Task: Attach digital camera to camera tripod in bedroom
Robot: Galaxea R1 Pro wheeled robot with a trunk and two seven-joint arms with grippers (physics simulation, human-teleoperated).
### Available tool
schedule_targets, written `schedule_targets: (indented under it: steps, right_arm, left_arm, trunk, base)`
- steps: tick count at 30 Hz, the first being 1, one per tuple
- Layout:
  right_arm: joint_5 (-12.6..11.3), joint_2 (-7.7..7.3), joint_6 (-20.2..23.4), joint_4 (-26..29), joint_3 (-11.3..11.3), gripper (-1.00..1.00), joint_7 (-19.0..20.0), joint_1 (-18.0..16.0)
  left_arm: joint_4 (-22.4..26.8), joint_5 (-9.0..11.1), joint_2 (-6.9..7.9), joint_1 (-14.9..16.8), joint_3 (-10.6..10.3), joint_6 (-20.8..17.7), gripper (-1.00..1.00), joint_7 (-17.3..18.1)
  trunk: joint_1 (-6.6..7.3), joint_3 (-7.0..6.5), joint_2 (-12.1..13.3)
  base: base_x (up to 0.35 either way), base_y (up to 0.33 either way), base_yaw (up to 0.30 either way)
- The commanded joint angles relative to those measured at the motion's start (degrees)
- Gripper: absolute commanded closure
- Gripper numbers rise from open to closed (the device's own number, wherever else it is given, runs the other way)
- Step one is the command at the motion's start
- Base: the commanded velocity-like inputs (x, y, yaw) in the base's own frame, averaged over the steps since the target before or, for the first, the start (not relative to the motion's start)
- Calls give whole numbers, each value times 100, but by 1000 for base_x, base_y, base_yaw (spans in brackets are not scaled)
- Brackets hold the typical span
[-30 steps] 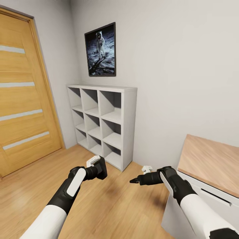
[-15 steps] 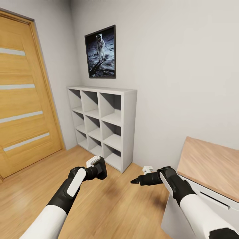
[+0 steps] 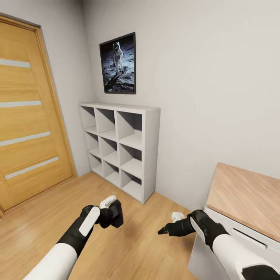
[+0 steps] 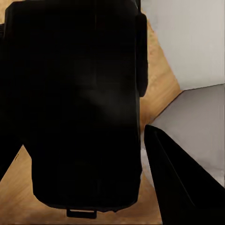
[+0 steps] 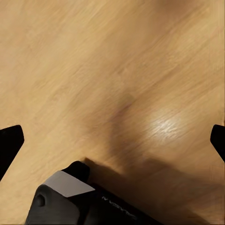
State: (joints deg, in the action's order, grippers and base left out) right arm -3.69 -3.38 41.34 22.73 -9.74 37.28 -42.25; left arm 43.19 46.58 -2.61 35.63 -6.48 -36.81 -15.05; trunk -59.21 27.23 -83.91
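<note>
My left gripper [image 3: 112, 218] is shut on the digital camera [image 3: 117, 215], a matte black box held low over the wood floor. In the left wrist view the digital camera [image 4: 79, 103] sits between the dark fingers [image 4: 176, 183]. The right gripper [image 3: 163, 230] hangs open above the floor to the camera's right, with nothing in it. Its fingertips [image 5: 10, 143] stand far apart at the edges of the right wrist view. The camera tripod is out of view.
A white cube shelf [image 3: 124, 149] stands against the grey wall under a framed astronaut picture [image 3: 118, 64]. A wooden door [image 3: 27, 116] is at the left. A white cabinet with a wood top [image 3: 245, 194] is close at the right. Open plank floor [image 3: 136, 249] lies ahead.
The whole picture has slid down a little, so the camera has moved. Both arms sit lower and nearer to me than before. The left gripper still holds the camera.
</note>
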Motion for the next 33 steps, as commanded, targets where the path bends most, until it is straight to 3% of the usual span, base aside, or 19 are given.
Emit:
schedule_targets:
  steps: [1, 3, 5, 8, 12, 17, 21, 27, 28, 30, 33]
  right_arm:
    - [-39, 2, -106, -208, -34, -100, -4, -5]
    - [82, 19, -747, -1012, -41, -100, -8, -4]
    - [282, -13, -1508, -1834, -44, -100, -34, -14]
    - [400, -86, -1961, -2202, -49, -100, -136, 31]
    - [465, -392, -2427, -2404, -53, -100, -480, 442]
    - [474, -576, -3041, -2457, -54, -100, -952, 1021]
    - [474, -602, -3483, -2464, -53, -100, -1275, 1439]
    - [475, -618, -3770, -2466, -50, -100, -1499, 1886]
    - [473, -620, -3802, -2466, -47, -100, -1533, 1960]
    - [466, -624, -3824, -2466, -46, -100, -1576, 2066]
    - [447, -648, -4000, -2466, -37, -100, -1785, 2348]
  left_arm:
    - [-168, 79, 5, 6, -10, 16, 100, -41]
    - [-985, 40, 49, 6, -11, 76, 100, -24]
    - [-2043, 17, 140, 6, -12, 485, 100, 4]
    - [-2886, 15, 194, 6, -17, 1026, 100, 39]
    - [-3985, -93, 210, 13, -19, 1589, 100, 99]
    - [-4268, -387, 200, 22, -20, 1906, 100, 122]
    - [-4306, -445, 184, -168, -20, 2305, 100, 130]
    - [-4317, -475, 128, -810, -20, 2736, 100, 133]
    - [-4315, -481, 113, -1129, -22, 2966, 100, 133]
    - [-4317, -489, 85, -1298, -34, 3065, 100, 146]
    - [-4313, -626, -49, -1629, -50, 3180, 100, 260]
  trunk:
    - [23, -14, 37]
    - [67, -50, 117]
    - [111, -86, 198]
    - [177, -140, 318]
    - [265, -211, 478]
    - [375, -301, 679]
    - [463, -373, 839]
    - [594, -481, 1080]
    - [616, -499, 1120]
    - [660, -535, 1200]
    - [726, -588, 1321]
  base:
    - [0, 0, 0]
    - [0, 0, 0]
    - [0, 0, 0]
    - [0, 0, 0]
    - [0, 0, 0]
    - [0, 0, 0]
    - [0, 0, 0]
    - [0, 0, 0]
    - [0, 0, 0]
    - [0, 0, 0]
    - [0, 0, 0]
